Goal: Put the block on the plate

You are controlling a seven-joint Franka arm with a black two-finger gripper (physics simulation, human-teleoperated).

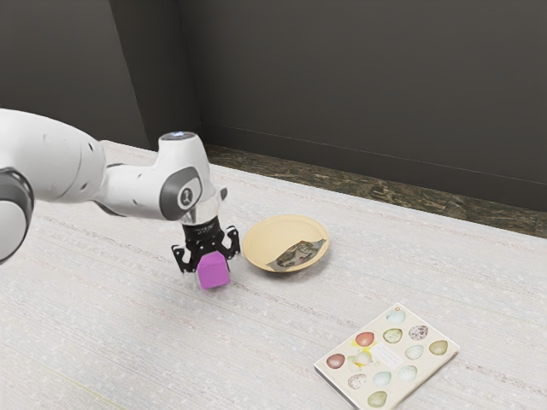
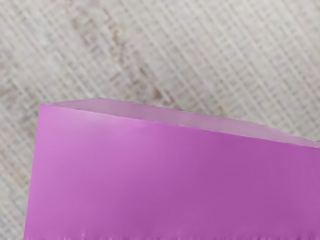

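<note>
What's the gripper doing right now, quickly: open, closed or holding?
Gripper: right at the purple block; whether it is open or closed on it cannot be told.

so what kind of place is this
Most likely an indoor room with a robot workspace: a white robot arm reaches over a pale tabletop, and behind it a plain dark wall rises from a brown, patterned floor.
</note>
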